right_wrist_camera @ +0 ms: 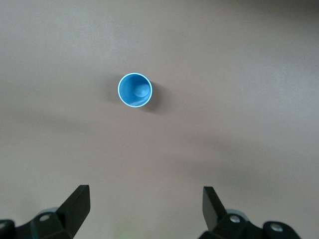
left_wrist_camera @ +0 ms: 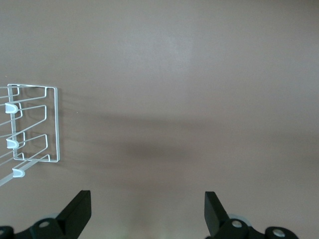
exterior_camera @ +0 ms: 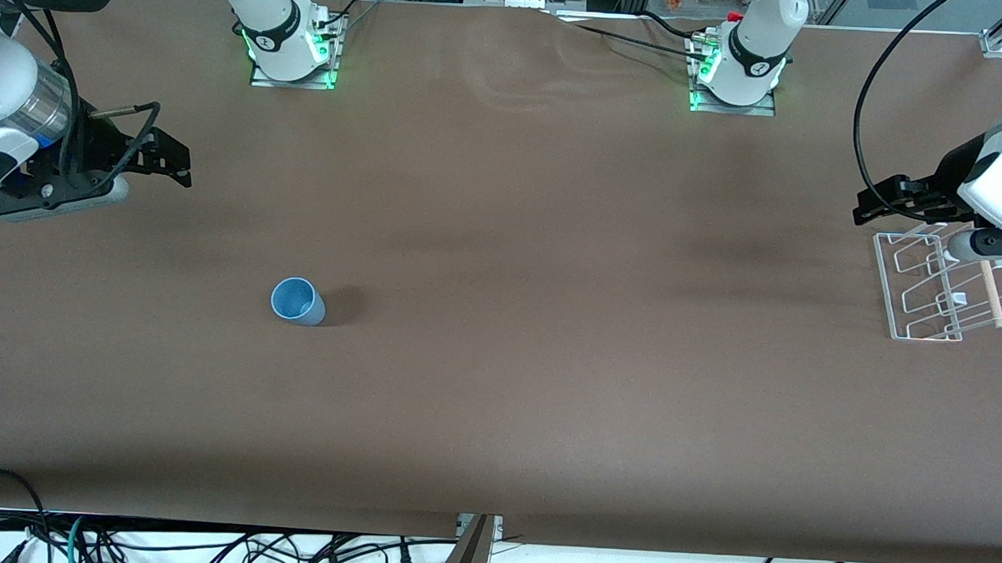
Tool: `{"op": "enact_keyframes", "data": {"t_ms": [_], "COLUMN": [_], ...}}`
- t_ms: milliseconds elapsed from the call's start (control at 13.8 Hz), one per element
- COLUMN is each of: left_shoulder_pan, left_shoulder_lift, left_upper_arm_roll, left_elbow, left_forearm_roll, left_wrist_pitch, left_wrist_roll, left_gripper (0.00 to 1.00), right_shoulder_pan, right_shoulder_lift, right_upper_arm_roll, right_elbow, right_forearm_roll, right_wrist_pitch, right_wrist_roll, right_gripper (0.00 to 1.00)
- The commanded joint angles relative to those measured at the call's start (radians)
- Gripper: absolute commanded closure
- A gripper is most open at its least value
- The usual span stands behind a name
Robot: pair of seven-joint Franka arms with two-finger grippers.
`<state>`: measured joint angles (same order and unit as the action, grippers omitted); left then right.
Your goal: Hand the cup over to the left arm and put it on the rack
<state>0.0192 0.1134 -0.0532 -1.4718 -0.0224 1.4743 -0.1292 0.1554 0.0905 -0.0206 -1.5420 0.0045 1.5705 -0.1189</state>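
Observation:
The light-blue cup (exterior_camera: 297,300) stands upright on the brown table toward the right arm's end; the right wrist view shows it from above (right_wrist_camera: 134,90). My right gripper (exterior_camera: 172,160) is open and empty, up in the air at the right arm's end of the table, well apart from the cup. My left gripper (exterior_camera: 875,201) is open and empty, held over the table beside the rack. The white wire rack (exterior_camera: 938,287) with its pale wooden rod (exterior_camera: 992,294) lies at the left arm's end; part of it shows in the left wrist view (left_wrist_camera: 35,123).
Both arm bases (exterior_camera: 293,37) (exterior_camera: 738,65) stand along the table edge farthest from the front camera. A long black cable (exterior_camera: 870,94) arches over the left arm. Loose cables hang below the table's near edge (exterior_camera: 208,546).

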Motion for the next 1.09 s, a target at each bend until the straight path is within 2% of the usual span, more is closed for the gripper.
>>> {"op": "enact_keyframes", "data": {"t_ms": [0,1013], "left_shoulder_pan": [-0.005,-0.001], "left_shoulder_lift": [0.029,0.031], "left_upper_arm_roll": [-0.002,-0.002], "left_elbow": [0.047,0.047], "left_forearm_roll": [-0.008,-0.008], "left_wrist_pitch": [-0.011,-0.012], "left_wrist_roll": [0.022,0.022], "left_gripper": [0.0,0.0], "right_shoulder_pan": [-0.011,-0.016], "right_shoulder_lift": [0.002,0.009], "right_upper_arm_roll": [0.005,0.005], "right_elbow": [-0.003,-0.012], "right_forearm_roll": [0.002,-0.006], "right_wrist_pitch": [0.008,0.003], "right_wrist_roll": [0.002,-0.013], "right_gripper": [0.0,0.0]}}
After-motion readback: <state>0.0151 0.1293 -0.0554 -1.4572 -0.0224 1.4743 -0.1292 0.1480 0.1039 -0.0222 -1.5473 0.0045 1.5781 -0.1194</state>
